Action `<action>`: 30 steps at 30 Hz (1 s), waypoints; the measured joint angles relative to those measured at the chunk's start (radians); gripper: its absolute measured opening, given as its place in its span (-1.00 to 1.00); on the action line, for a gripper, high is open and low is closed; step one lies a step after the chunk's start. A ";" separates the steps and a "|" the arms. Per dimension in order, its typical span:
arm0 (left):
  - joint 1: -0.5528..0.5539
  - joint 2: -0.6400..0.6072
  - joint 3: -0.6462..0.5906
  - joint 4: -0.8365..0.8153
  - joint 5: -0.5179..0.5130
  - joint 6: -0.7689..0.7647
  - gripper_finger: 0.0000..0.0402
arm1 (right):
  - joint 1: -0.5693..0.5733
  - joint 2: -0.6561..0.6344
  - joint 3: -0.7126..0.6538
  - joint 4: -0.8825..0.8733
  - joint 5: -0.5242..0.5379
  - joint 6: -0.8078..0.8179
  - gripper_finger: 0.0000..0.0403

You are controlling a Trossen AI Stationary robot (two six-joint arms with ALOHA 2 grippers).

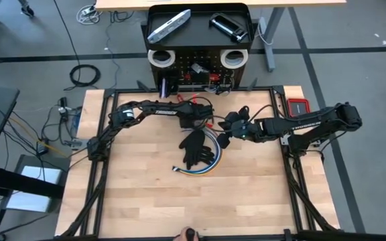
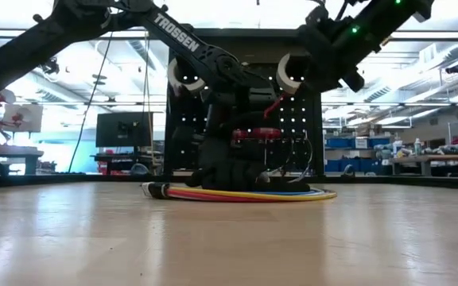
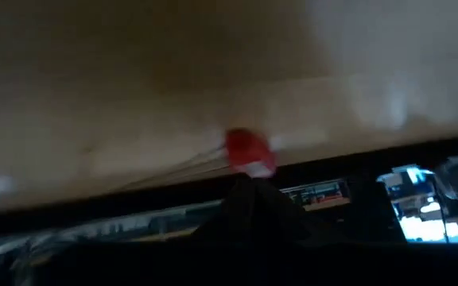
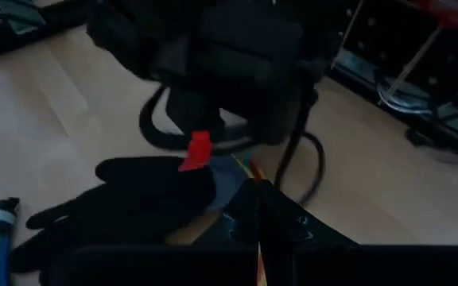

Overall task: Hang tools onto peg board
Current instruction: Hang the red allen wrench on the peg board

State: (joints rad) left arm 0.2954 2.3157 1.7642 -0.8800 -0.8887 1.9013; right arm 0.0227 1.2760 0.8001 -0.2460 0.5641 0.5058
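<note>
Here we see the desk (image 1: 146,201), then the peg board (image 1: 198,70) at its far edge, already carrying two tape rolls (image 1: 160,58). The left pincer (image 1: 205,119) grasps a small red-handled tool (image 3: 249,152) near the board; the right pincer (image 1: 228,136), which is shut, hovers beside a black glove (image 1: 196,148). We judge a slow, level approach best for hooking.

Pale matt wood table (image 1: 153,201), matt black cloth glove (image 1: 196,148), perforated black metal peg board (image 2: 293,127).

Wooden table (image 1: 146,201): glove (image 1: 194,148), cables (image 1: 203,169)
</note>
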 joint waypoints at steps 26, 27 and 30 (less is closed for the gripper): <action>0.042 -0.003 0.033 0.016 -0.041 0.848 -0.92 | -0.005 -0.023 -0.002 0.097 -0.096 0.188 -0.96; 0.043 -0.003 0.037 0.017 -0.041 0.861 -0.92 | -0.005 -0.023 -0.002 0.099 -0.097 0.200 -0.96; 0.043 -0.003 0.040 0.025 -0.039 0.865 -0.92 | -0.005 -0.023 -0.002 0.106 -0.099 0.223 -0.96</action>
State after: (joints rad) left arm 0.3386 2.3127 1.8042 -0.8547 -0.9279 2.7667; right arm 0.0181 1.2526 0.7986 -0.1400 0.4654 0.7286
